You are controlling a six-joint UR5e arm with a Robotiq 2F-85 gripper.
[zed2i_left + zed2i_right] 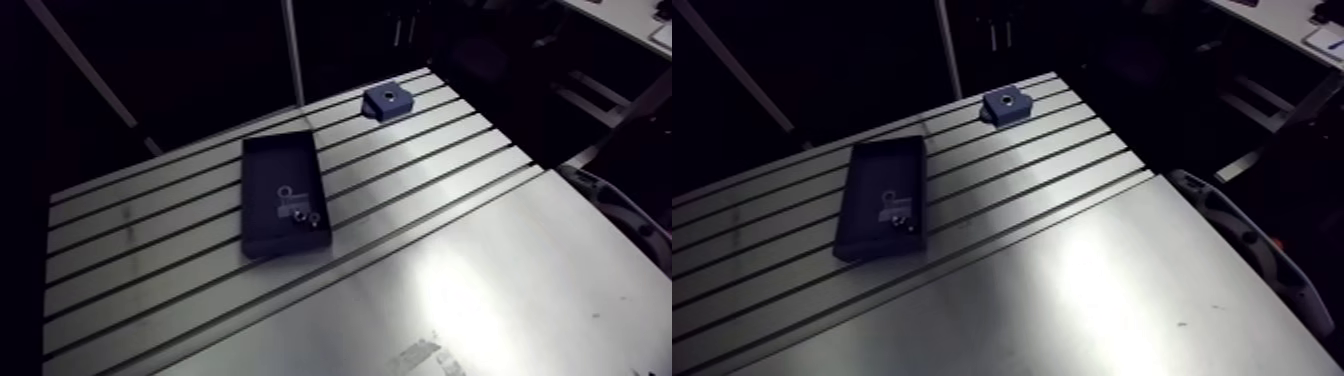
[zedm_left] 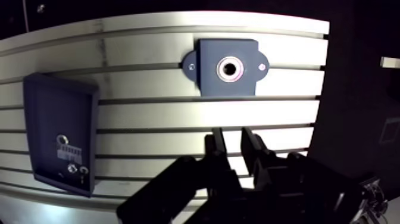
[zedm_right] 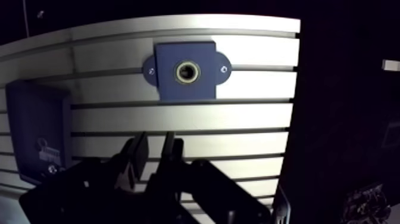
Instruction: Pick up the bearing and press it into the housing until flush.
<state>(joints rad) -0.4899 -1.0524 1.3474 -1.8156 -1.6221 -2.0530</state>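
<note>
As seen in the arm view, a slotted aluminium table [image 1: 480, 290] is shown with 2 things on it. A dark shallow tray [image 1: 270, 170] is laid flat toward the table's far edge, its long sides running across the slots. 2 small round metal parts [image 1: 305, 218] are seen inside it, close together near the tray's near corner, and a pale ring [image 1: 285, 190] is seen on the tray floor just beyond them. A blue housing [image 1: 386, 100] is set flat by the table's far corner, close to the far edge and well apart from the tray.

When the wrist view is taken, the gripper [image 2: 233, 140] is seen above bare table, clear of both things. Its 2 fingers [image 2: 219, 146] are parted by a narrow gap only. Table surface is visible through that gap and nothing is held. The housing is placed ahead of the gripper, about in line with the gap between the fingers, and it is not touched. It is a square block with 2 rounded ears, 1 screw in each. A bright metal ring [image 2: 230, 68] is seen in its central bore, and whether that ring is the bearing or only the bore's lining cannot be told. The tray is off to one side of the gripper, with the small round parts at its end nearer the gripper. Which of the round pieces is the bearing cannot be told.
</note>
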